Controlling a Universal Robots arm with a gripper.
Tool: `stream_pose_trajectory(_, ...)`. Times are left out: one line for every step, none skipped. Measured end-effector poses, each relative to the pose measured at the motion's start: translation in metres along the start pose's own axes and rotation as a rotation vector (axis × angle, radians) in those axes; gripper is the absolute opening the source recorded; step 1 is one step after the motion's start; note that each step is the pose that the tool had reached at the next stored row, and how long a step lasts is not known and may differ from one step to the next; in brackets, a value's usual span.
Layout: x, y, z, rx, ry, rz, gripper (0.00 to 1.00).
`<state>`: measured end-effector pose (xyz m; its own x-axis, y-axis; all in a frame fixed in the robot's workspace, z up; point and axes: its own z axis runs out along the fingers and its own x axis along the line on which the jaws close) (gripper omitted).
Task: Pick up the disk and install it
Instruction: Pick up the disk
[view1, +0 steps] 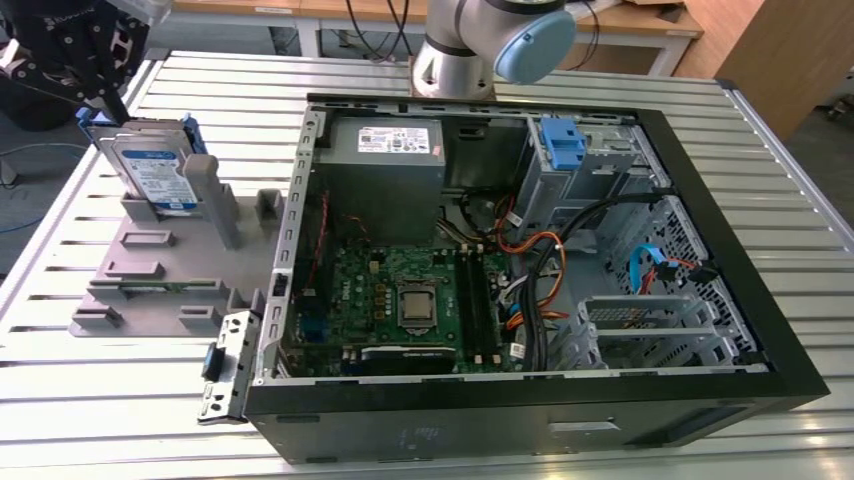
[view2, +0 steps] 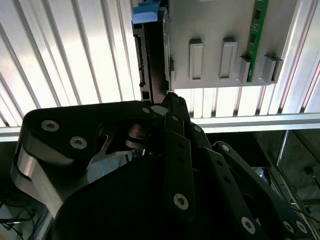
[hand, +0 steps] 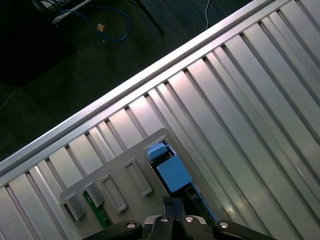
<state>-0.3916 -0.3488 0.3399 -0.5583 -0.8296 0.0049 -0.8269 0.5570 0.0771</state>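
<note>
The disk (view1: 158, 170), a silver drive with a white-and-blue label in a blue caddy, stands upright in a slot of the grey holder (view1: 160, 260) at the exterior view's left. My gripper (view1: 118, 112) hangs just above the disk's top edge, at its far corner. Its fingers are shut together with nothing between them. In the first wrist view the shut gripper (hand: 170, 201) sits over the blue caddy end of the disk (hand: 173, 172). In the second wrist view the gripper (view2: 170, 97) is next to the disk's edge (view2: 146, 60) and the holder (view2: 215, 30).
An open computer case (view1: 747, 330) lies on the slatted metal table (view1: 801, 180), to the right of the holder. Inside are a motherboard (view1: 400, 300), a grey power supply (view1: 387, 150), loose cables and a bare blue bracket (view1: 563, 140) at the drive bay. The arm's base (view1: 461, 50) stands behind the case.
</note>
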Motion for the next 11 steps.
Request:
stream_pose_trajectory(0.0000, 0.0000, 0.0000, 0.0001, 0.0006, -0.008, 0.11)
stream_pose_trajectory(0.0000, 0.0000, 0.0000, 0.0001, 0.0013, -0.017, 0.11)
stream_pose_trajectory(0.0000, 0.0000, 0.0000, 0.0002, 0.0021, -0.026, 0.11)
stream_pose_trajectory(0.0000, 0.0000, 0.0000, 0.0002, 0.0028, -0.036, 0.11)
stream_pose_trajectory(0.0000, 0.0000, 0.0000, 0.0003, 0.0035, -0.045, 0.11)
stream_pose_trajectory(0.0000, 0.0000, 0.0000, 0.0003, 0.0044, -0.056, 0.11)
stream_pose_trajectory(0.0000, 0.0000, 0.0000, 0.0004, 0.0052, -0.066, 0.11)
stream_pose_trajectory(0.0000, 0.0000, 0.0000, 0.0004, 0.0060, -0.076, 0.11)
stream_pose_trajectory(0.0000, 0.0000, 0.0000, 0.0005, 0.0067, -0.087, 0.11)
stream_pose_trajectory(0.0000, 0.0000, 0.0000, 0.0005, 0.0076, -0.098, 0.11)
stream_pose_trajectory(0.0000, 0.0000, 0.0000, 0.0006, 0.0085, -0.109, 0.11)
